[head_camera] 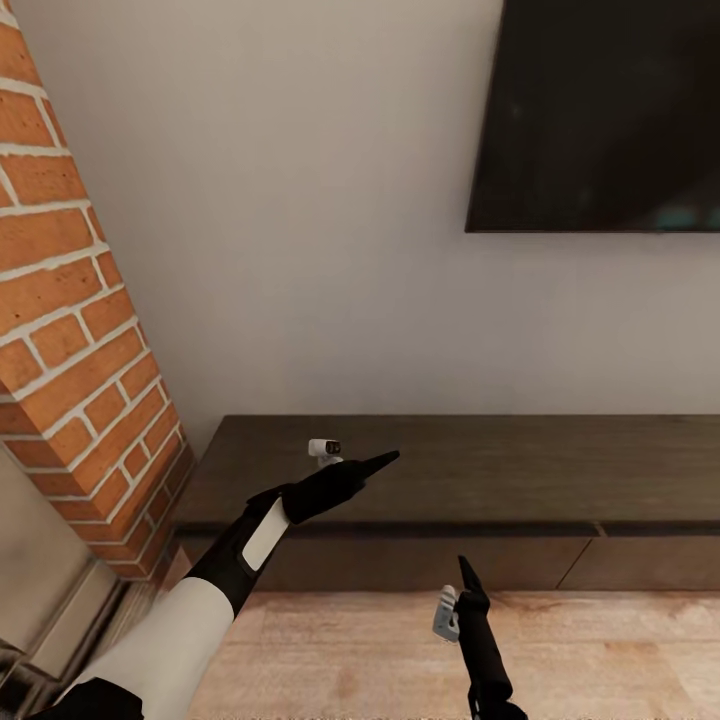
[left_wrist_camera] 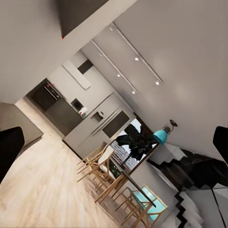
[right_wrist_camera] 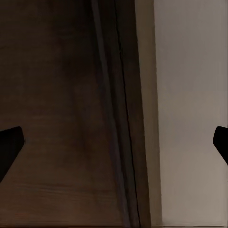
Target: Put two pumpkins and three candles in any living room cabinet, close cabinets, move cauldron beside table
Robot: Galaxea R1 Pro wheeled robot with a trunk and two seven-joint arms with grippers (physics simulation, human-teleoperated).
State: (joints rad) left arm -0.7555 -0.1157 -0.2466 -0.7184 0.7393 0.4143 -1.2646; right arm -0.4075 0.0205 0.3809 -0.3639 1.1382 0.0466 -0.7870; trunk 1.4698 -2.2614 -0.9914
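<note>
Where visible, cabinet [head_camera: 480,470] perhaps under left hand [head_camera: 385,461].

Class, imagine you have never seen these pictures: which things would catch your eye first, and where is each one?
The red brick chimney rises at the left of the head view, and the large black screen hangs on the pale wall at upper right. Below them stretches the long, dark brown cabinet, its drawer fronts shut, with the left hand raised over its top and the right hand lower, in front of it.
</note>
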